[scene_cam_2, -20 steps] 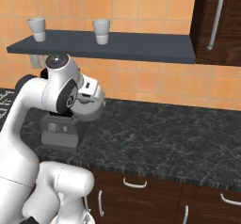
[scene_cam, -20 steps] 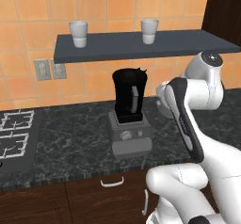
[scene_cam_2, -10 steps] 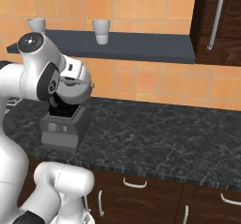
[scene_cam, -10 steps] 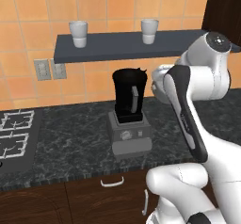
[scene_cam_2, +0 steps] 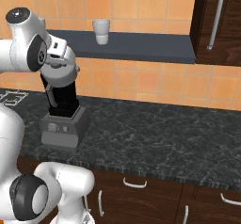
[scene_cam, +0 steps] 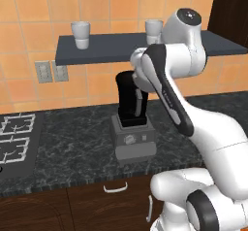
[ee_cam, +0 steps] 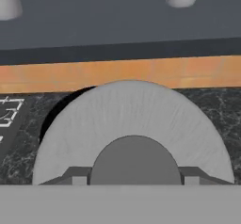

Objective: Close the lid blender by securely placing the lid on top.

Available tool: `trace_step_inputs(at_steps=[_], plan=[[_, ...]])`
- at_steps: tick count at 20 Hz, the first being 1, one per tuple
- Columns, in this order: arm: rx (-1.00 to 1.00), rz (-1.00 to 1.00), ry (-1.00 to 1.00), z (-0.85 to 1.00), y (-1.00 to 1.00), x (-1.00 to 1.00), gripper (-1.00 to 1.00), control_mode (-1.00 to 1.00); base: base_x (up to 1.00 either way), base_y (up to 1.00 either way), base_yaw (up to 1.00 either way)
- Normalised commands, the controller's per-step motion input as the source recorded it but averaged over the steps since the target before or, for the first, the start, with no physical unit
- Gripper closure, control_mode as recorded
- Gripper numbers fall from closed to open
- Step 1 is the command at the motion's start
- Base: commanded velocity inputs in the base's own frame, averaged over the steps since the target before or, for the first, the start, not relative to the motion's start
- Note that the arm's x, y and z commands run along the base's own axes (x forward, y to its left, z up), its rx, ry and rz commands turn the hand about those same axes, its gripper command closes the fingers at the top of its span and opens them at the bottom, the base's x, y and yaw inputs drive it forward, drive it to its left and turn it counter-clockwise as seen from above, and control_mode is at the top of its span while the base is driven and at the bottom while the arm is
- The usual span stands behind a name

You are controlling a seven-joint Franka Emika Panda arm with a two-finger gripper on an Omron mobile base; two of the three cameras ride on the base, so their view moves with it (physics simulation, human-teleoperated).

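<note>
The blender [scene_cam: 131, 104] stands on the dark counter, a black jar on a boxy grey base [scene_cam_2: 62, 130] with a round dial. My gripper [ee_cam: 134, 178] is shut on the central knob of the round light-grey lid [ee_cam: 132, 119]. In the hand view the lid covers most of the jar mouth, with a black crescent of the rim [ee_cam: 56, 115] showing past its left edge. In the base views my hand [scene_cam_2: 59, 65] hangs right over the jar top [scene_cam: 127, 77]. I cannot tell whether the lid touches the rim.
A dark shelf [scene_cam: 97, 48] with white cups [scene_cam: 80, 34] [scene_cam_2: 101, 31] runs just above and behind the jar. A stove [scene_cam: 14, 138] lies at the counter's left end. A tall dark cabinet [scene_cam_2: 219, 20] stands at the right, and wall outlets [scene_cam: 51, 71] sit left of the blender.
My arm has swung left from beside the blender to over the jar top, carrying the lid. The blender has not moved.
</note>
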Motion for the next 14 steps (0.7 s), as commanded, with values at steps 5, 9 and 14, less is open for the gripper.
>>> trace_step_inputs(at_steps=[5, 9, 14], plan=[[0.0, 0.0, 0.23, 0.14, 0.38, 0.58, 1.0, -1.0, 0.0, 0.0, 0.0], [-0.02, 0.0, 0.2, 0.05, 0.26, 0.51, 1.0, -1.0, 0.0, 0.0, 0.0], [-0.01, 0.0, -0.03, 0.0, 0.05, 0.12, 1.0, -1.0, 0.0, 0.0, 0.0]])
